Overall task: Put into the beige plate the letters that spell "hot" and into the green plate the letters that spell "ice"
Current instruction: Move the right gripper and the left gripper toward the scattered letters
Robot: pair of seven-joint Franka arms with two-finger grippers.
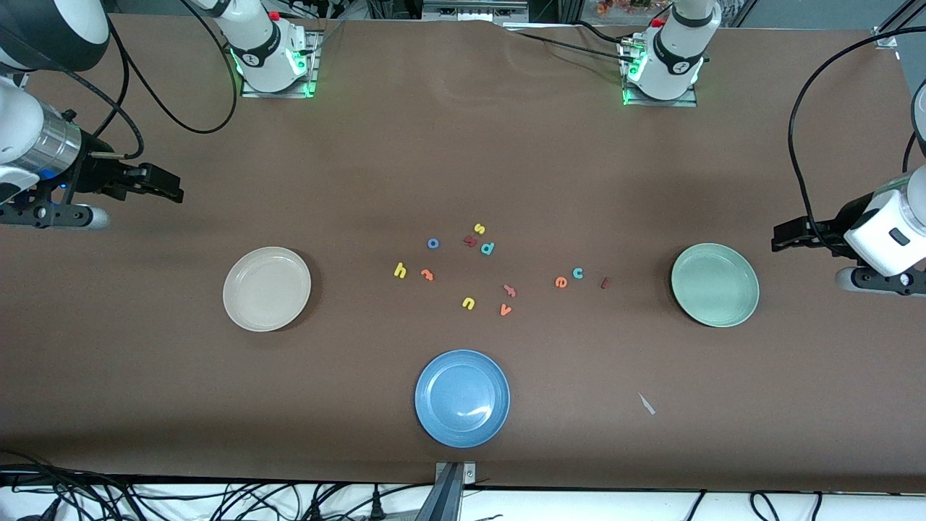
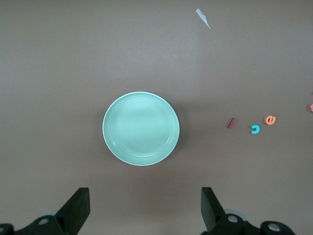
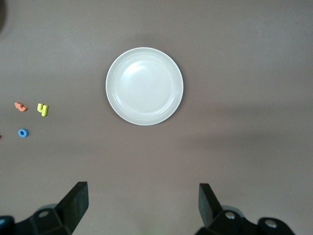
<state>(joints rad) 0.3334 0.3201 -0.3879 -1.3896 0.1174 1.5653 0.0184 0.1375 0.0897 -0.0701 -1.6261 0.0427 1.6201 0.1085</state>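
Observation:
The beige plate (image 1: 267,289) (image 3: 144,85) lies empty toward the right arm's end, the green plate (image 1: 715,284) (image 2: 141,128) empty toward the left arm's end. Between them on the table lie yellow "h" (image 1: 400,270) (image 3: 43,109), blue "o" (image 1: 433,243) (image 3: 23,132) and orange "t" (image 1: 427,274) (image 3: 20,106). Closer to the green plate lie orange "e" (image 1: 561,282) (image 2: 270,119), teal "c" (image 1: 578,273) (image 2: 255,129) and dark red "i" (image 1: 606,283) (image 2: 232,123). My right gripper (image 1: 172,191) (image 3: 143,203) hangs open over bare table beside the beige plate. My left gripper (image 1: 783,242) (image 2: 145,205) hangs open beside the green plate.
A blue plate (image 1: 462,397) sits nearest the front camera. Other loose letters lie mid-table: yellow "s" (image 1: 479,229), teal "d" (image 1: 487,248), a dark red angular letter (image 1: 470,241), yellow "u" (image 1: 468,303), orange "v" (image 1: 505,310), a pink one (image 1: 510,291). A paper scrap (image 1: 646,404) (image 2: 203,18) lies near the front.

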